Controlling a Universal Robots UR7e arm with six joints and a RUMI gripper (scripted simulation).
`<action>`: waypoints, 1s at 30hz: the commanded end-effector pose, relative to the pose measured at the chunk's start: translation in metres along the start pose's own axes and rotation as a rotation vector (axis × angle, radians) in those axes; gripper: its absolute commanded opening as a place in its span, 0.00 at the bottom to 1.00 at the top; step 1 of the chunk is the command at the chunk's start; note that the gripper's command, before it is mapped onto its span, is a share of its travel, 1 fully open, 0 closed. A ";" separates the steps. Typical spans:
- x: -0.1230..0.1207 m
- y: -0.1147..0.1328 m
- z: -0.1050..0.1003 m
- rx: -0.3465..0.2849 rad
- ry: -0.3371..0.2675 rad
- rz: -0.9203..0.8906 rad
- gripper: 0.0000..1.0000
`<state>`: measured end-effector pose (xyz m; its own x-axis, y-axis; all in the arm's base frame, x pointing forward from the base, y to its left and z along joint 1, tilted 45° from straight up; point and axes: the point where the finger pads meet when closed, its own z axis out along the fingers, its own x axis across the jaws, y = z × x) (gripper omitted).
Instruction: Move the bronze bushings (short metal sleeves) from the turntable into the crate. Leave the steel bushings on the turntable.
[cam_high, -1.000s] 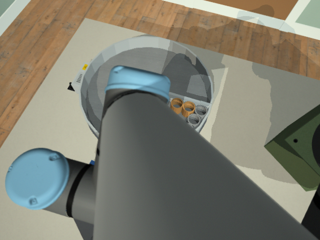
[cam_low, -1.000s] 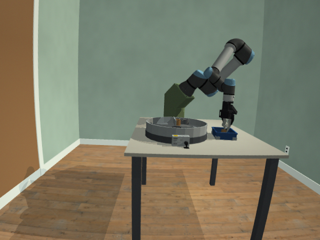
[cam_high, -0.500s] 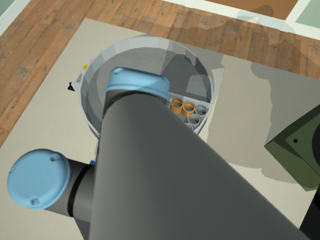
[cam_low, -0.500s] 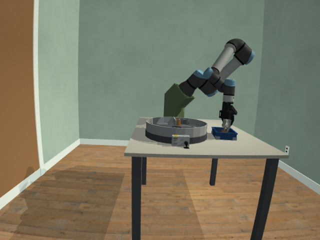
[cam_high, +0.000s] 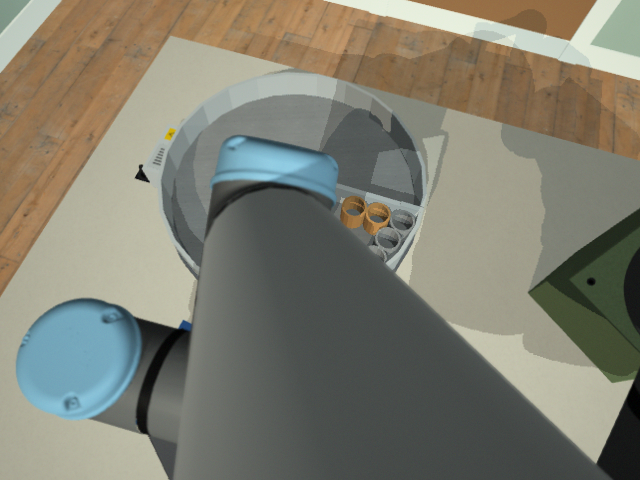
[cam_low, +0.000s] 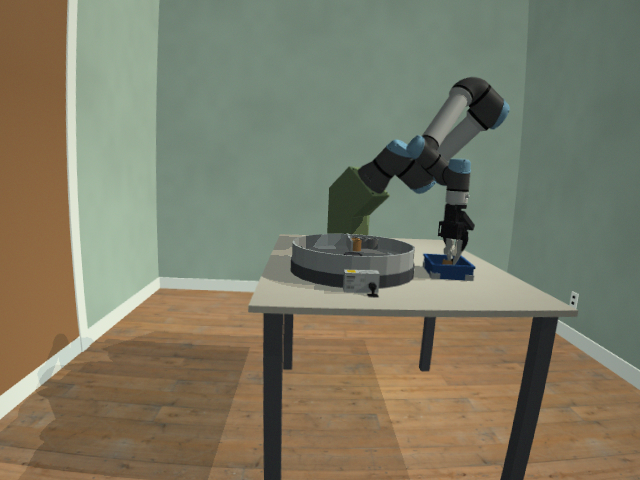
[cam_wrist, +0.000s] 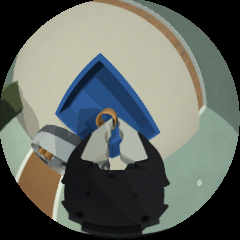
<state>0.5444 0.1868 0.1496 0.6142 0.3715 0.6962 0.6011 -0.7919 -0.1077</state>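
Observation:
The grey turntable holds two bronze bushings and several steel bushings in one wedge compartment. It also shows in the exterior view. The blue crate stands on the table right of the turntable, and fills the middle of the wrist view. My gripper hangs low over the crate. Its fingers are shut on the wall of a bronze bushing, held just inside the crate.
My arm's thick link hides much of the top view, including the crate. A green mount block stands behind the turntable. A small control box sits at the turntable's front.

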 end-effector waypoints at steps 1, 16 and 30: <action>0.000 0.000 0.000 -0.001 0.001 0.000 0.00; 0.000 0.000 0.000 -0.001 0.001 0.000 0.00; 0.000 0.000 0.000 -0.001 0.001 0.000 0.06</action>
<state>0.5444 0.1868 0.1496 0.6142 0.3715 0.6962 0.6011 -0.7919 -0.1077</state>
